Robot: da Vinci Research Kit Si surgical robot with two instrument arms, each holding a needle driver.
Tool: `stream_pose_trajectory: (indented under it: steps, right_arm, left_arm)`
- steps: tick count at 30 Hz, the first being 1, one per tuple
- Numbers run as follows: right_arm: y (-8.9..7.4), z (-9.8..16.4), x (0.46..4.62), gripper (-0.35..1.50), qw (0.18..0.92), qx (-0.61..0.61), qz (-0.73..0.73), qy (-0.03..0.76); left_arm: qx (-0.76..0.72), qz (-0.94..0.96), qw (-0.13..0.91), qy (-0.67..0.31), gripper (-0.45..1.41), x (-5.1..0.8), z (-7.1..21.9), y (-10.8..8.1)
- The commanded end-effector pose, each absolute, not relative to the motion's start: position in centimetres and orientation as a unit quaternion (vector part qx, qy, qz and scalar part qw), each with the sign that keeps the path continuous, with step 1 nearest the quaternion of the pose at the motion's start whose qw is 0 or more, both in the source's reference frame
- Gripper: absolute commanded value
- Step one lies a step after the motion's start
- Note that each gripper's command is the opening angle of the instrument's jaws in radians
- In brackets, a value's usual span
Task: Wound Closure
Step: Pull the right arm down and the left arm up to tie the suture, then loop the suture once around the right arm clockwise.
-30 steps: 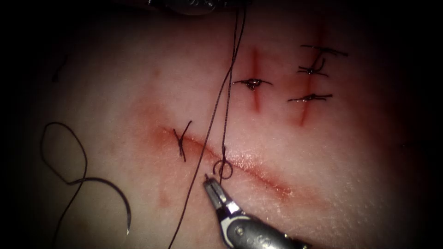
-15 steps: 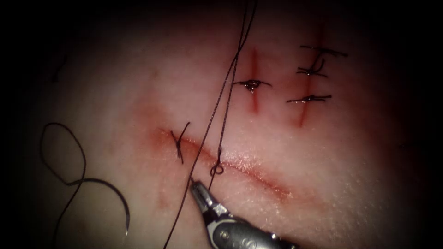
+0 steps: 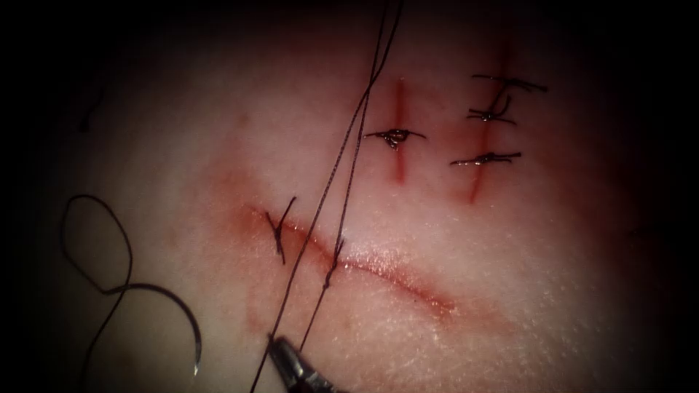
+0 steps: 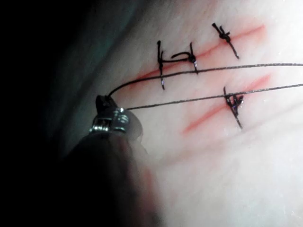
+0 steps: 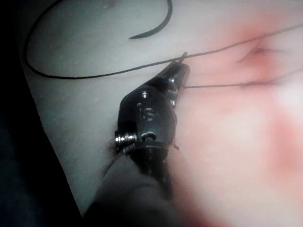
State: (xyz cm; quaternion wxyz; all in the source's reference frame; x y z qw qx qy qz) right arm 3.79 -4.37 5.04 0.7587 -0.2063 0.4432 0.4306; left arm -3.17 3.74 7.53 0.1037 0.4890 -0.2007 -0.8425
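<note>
Here the right tool [image 3: 280, 354] sits at the near edge of the endoscope view, just near of the long slanted cut [image 3: 364, 266], its jaws pressed together on the thread [image 3: 342, 156]. In the right wrist view the same tool [image 5: 179, 67] pinches the thread right at its tip, with one strand running off toward the cut. Two taut strands of thread climb from the cut toward the far edge of the scene, side by side, and one of them ends in a small knot [image 3: 333, 269] drawn down tight on the cut. The loop that stood open here a second ago has closed, and the right tool has pulled back toward the near left.

The left tool [image 4: 105, 105] shows in its own wrist view with jaws clamped on the thread, two strands stretching away from it across the tissue [image 3: 510, 291].

The needle [image 3: 178, 320] lies loose on the tissue, well to the left of the cut, not in the tissue and held by neither tool; its thread curls in a loop beside it. An older stitch [image 3: 280, 227] crosses the cut's left end. Two short cuts on the far right carry tied stitches [image 3: 395, 135].
</note>
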Motion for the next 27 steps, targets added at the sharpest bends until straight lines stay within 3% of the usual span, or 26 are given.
stream_pose_trajectory:
  steps: [1,13,24,25,26,27]
  right_arm:
    - [-4.35,5.1,3.86,-0.35,0.758,-0.206,0.431,0.444]
    - [-4.09,5.13,3.6,-0.35,0.758,-0.206,0.443,0.432]
    - [-4.21,5.14,3.69,-0.35,0.756,-0.171,0.439,0.454]
    - [-4.15,5.12,3.67,0.46,0.752,-0.17,0.438,0.463]
    - [-4.11,5.1,3.65,1.0,0.748,-0.17,0.436,0.47]
    - [-4.09,5.08,3.64,1.15,0.747,-0.166,0.433,0.476]
  left_arm:
    - [0.489,-0.843,0.103,-0.202,-0.45,-3.24,7.58,3.8]
    - [0.475,-0.845,0.099,-0.224,-0.45,-3.34,7.9,4.12]
    - [0.478,-0.845,0.087,-0.223,-0.45,-3.23,8.19,4.05]
    - [0.504,-0.835,0.077,-0.205,-0.45,-3.19,8.12,3.9]
    - [0.514,-0.832,0.077,-0.196,-0.45,-3.16,8.08,3.82]
    - [0.522,-0.829,0.073,-0.187,-0.45,-3.13,8.04,3.74]
